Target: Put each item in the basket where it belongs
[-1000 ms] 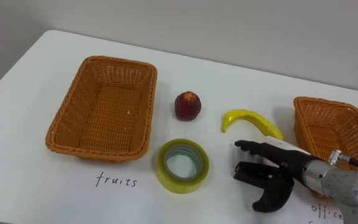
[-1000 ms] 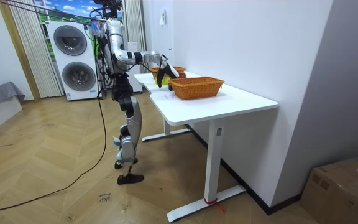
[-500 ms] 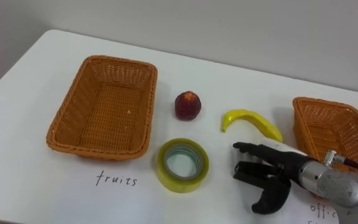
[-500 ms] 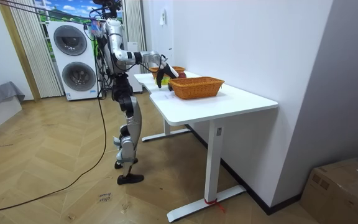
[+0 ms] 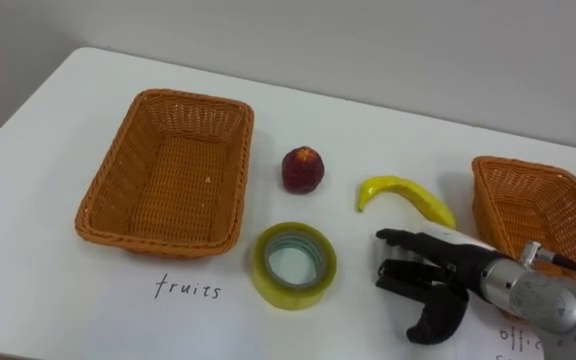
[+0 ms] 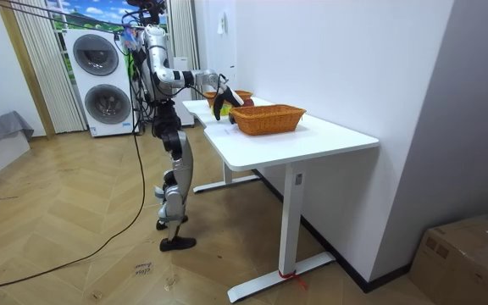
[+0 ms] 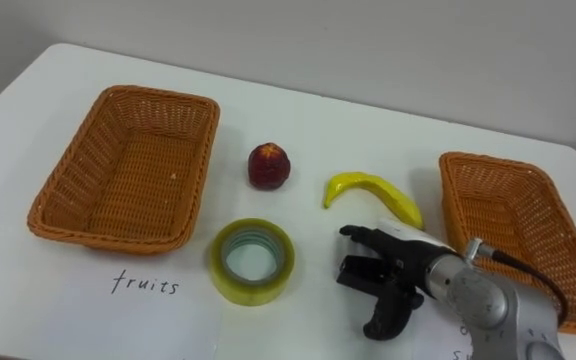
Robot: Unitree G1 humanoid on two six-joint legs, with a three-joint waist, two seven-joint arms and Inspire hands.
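Apple [image 5: 302, 169], banana [image 5: 405, 195], tape [image 5: 293, 265] lie between left basket [image 5: 163, 240] and right basket [image 5: 521, 163]

A white table [image 6: 312, 140] stood against a plain white wall [image 6: 329, 51] on a herringbone wood floor [image 6: 74, 246]. Far left, stacked washing machines [image 6: 96, 68] sat beside pale curtains [image 6: 32, 68]. A cardboard box [image 6: 473, 250] lay near right.
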